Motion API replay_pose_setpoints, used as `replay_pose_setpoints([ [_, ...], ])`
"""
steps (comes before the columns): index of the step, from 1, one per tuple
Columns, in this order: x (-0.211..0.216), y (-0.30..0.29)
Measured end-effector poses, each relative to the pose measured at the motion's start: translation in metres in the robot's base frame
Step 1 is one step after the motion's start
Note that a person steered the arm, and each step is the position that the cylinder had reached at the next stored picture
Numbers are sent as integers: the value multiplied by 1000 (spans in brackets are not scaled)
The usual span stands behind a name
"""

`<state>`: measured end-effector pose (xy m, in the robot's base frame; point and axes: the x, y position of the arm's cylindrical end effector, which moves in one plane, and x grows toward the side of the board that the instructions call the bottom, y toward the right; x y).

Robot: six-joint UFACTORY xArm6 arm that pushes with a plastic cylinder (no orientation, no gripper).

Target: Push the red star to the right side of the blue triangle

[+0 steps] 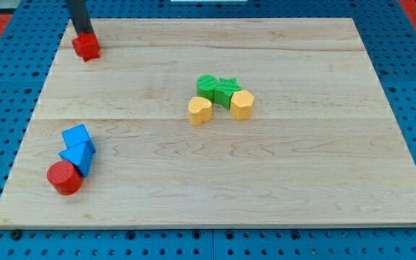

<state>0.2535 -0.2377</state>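
One camera only, so no second view shares anything. It looks down at a slant from beyond the worktop's [215, 173] near edge, facing across it toward the far edge at the view's top. It stands far enough back that nearly the whole board fits, with its side edges converging upward. My tip [84, 34] sits at the view's top left; the rod [77, 14] runs out of the top edge.

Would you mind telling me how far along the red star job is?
Nothing looks done: the red star sits at the view's top left, far from the blue triangle at the lower left. In hand: my tip touches the star's top edge. Left: the whole push.
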Motion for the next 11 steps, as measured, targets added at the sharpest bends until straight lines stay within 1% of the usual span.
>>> replay_pose_setpoints([
  [1,39,0],
  [3,67,18],
  [4,90,46],
  [5,98,79],
  [6,81,105],
  [7,107,95],
  [8,144,79],
  [9,168,79],
  [10,175,79],
  [11,214,76],
])
